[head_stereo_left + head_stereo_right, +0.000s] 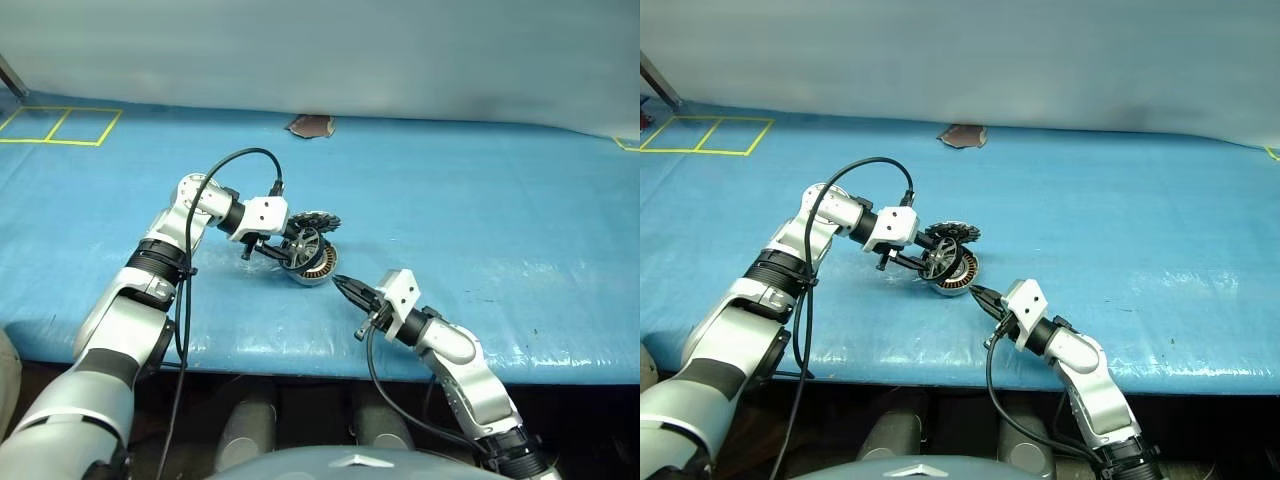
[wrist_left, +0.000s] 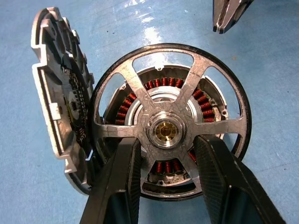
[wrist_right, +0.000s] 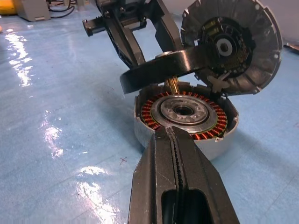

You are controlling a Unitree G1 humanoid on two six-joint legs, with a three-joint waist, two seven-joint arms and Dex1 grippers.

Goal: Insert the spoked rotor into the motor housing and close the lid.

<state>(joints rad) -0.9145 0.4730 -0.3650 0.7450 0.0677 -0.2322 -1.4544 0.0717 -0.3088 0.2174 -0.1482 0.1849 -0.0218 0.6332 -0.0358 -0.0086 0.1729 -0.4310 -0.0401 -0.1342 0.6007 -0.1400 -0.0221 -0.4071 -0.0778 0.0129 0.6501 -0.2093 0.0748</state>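
Left eye view: left tool [image 1: 291, 251] grips the spoked rotor [image 1: 303, 243] over the motor housing [image 1: 316, 266] on the blue bench [image 1: 480, 210]. Left wrist view: lid [image 2: 58, 116] stands open beside the housing. Right wrist view: right tool [image 3: 174, 140], fingers together, near the housing's rim.
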